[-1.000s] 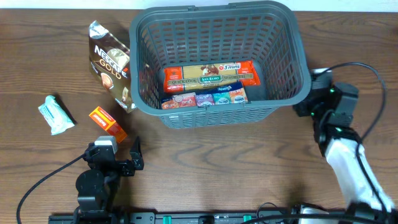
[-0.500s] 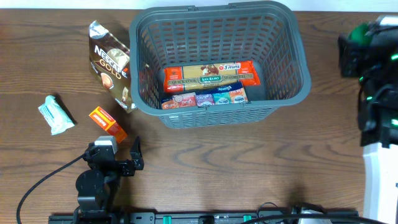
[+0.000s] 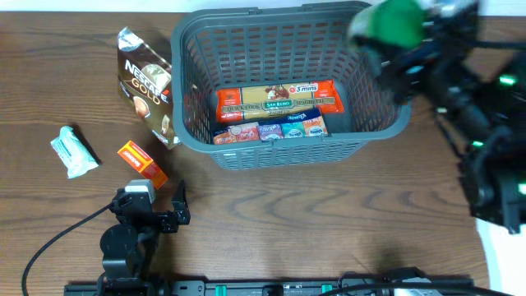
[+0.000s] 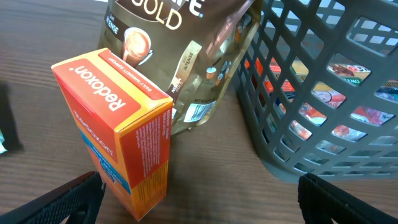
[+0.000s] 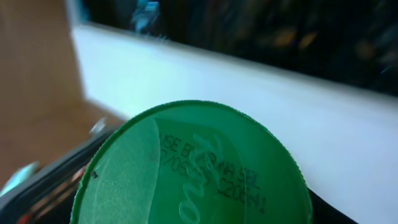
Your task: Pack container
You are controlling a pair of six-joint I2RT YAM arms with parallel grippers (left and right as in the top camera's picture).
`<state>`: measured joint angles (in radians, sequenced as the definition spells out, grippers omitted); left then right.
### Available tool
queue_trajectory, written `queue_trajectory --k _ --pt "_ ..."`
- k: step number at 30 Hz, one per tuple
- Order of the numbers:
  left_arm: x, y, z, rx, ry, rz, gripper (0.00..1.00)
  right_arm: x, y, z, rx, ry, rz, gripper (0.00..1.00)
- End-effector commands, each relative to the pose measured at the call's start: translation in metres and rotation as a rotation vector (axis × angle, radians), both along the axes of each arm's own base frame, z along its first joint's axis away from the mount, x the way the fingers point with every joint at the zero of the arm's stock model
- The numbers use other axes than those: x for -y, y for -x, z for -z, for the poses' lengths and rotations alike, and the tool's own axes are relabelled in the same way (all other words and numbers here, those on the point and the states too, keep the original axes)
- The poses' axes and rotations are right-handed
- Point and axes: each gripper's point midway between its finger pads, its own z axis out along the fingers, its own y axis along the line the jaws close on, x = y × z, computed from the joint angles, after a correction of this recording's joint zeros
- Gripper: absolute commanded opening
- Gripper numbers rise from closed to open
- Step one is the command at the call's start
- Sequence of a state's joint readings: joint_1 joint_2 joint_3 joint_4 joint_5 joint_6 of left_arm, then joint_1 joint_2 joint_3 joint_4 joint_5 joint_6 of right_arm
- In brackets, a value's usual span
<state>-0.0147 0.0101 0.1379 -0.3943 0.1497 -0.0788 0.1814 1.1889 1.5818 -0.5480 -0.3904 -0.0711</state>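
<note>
The container, a dark grey lattice basket (image 3: 292, 150), stands at the table's middle back and also shows in the left wrist view (image 4: 323, 93). It holds a long orange pasta pack (image 3: 279, 100) and a row of small packs (image 3: 271, 130). My right gripper (image 3: 411, 49) hangs blurred above the basket's far right corner, shut on a jar with a green lid (image 3: 396, 22). The lid (image 5: 193, 168) fills the right wrist view and hides the fingers. My left gripper (image 3: 152, 199) is open and empty (image 4: 199, 202), just short of an orange Redoxon box (image 4: 118, 124).
A Nescafe Gold bag (image 3: 148, 86) leans by the basket's left wall and shows behind the box in the left wrist view (image 4: 180, 50). The orange box (image 3: 141, 162) and a pale green packet (image 3: 74, 150) lie on the table's left side.
My right arm rose from the table beside the basket's right wall, swung out right, and now hangs over the basket's far right corner with the green-lidded jar. The left arm has not moved.
</note>
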Motion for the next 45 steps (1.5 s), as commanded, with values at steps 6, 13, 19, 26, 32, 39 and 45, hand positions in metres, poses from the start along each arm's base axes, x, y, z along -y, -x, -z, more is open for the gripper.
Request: queue_trajectory --k 6,13,19,26,32,39,45 --pt "-0.002 0.000 0.009 -0.018 -0.001 -0.010 0.98 -0.021 -0.031 0.109 -0.377 0.120 0.173 0.22" --pt "-0.002 0.000 0.009 -0.019 -0.001 -0.010 0.98 0.005 -0.031 0.164 -0.559 0.250 0.335 0.23" --pt "-0.002 0.000 0.009 -0.018 -0.001 -0.010 0.99 0.018 -0.036 0.192 -0.652 0.286 0.365 0.23" --pt "-0.002 0.000 0.009 -0.018 -0.001 -0.010 0.98 0.020 -0.042 0.209 -0.705 0.293 0.386 0.77" --pt "-0.002 0.000 0.009 -0.018 -0.001 -0.010 0.98 0.020 -0.044 0.192 -0.659 0.260 0.390 0.99" --pt "-0.002 0.000 0.009 -0.018 -0.001 -0.010 0.98 0.032 -0.023 0.109 -0.500 0.172 0.404 0.99" --pt "-0.002 0.000 0.009 -0.018 -0.001 -0.010 0.98 0.065 0.009 0.065 -0.443 0.175 0.502 0.99"
